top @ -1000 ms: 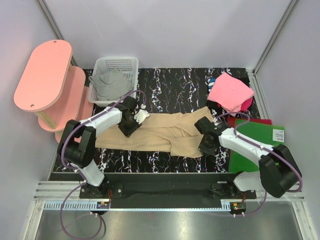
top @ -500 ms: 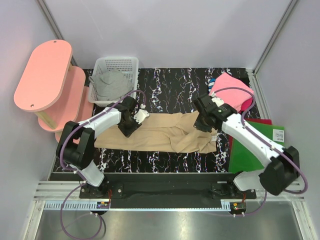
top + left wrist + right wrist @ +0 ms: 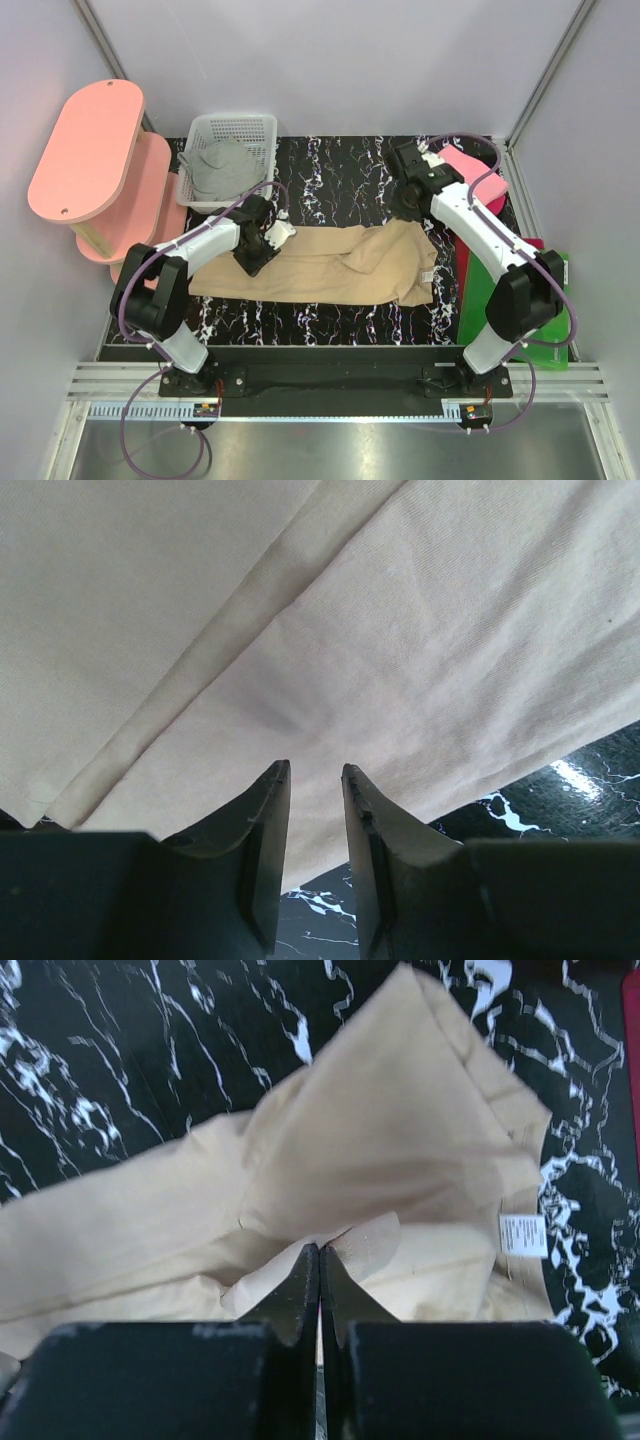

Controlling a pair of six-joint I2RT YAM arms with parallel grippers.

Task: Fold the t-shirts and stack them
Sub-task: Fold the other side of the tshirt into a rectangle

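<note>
Left gripper (image 3: 254, 250) rests on the left part of the tan t-shirt (image 3: 320, 268). Its jaws are slightly apart, with flat cloth showing in the gap and nothing visibly pinched, so we read it as a hold-down. Right gripper (image 3: 405, 205) is closed. In the wrist view a thin flap of the same shirt rises to its tips, so we judge it pinched. The white neck label (image 3: 522, 1235) lies off to the right of those tips. To do the step well, we would keep the left anchor steady and draw the pinched edge low and away from it until the creases between the two grippers flatten. We would release only once the cloth lies flat, and stop short of the pink t-shirt (image 3: 468, 178) just beyond the right gripper. Compared with a second ago, the left gripper has not shifted. The right gripper has travelled from the shirt's near edge to its far edge, and the shirt's right end, bunched then, now lies spread.
</note>
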